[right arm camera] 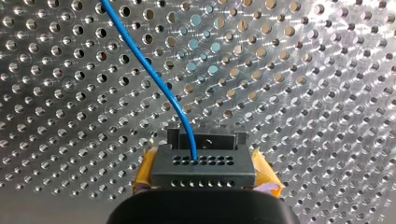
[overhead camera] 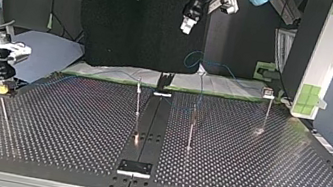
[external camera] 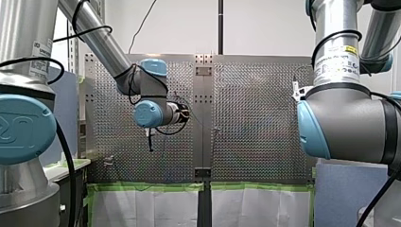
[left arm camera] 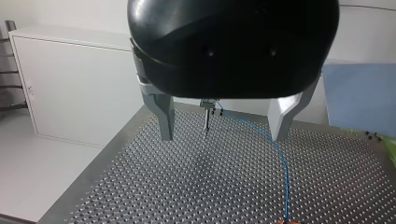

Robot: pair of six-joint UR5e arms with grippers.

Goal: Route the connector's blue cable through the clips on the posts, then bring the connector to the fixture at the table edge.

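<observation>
Jaws of your right gripper (right arm camera: pixel 205 179) pinch the black connector (right arm camera: pixel 203 163), letting its blue cable (right arm camera: pixel 154 74) trail free; your left gripper (left arm camera: pixel 223 137) hangs spread.

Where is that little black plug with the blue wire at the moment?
The connector is clamped between the yellow pads of my right gripper, above the perforated table near its edge at the top view's left.
</observation>
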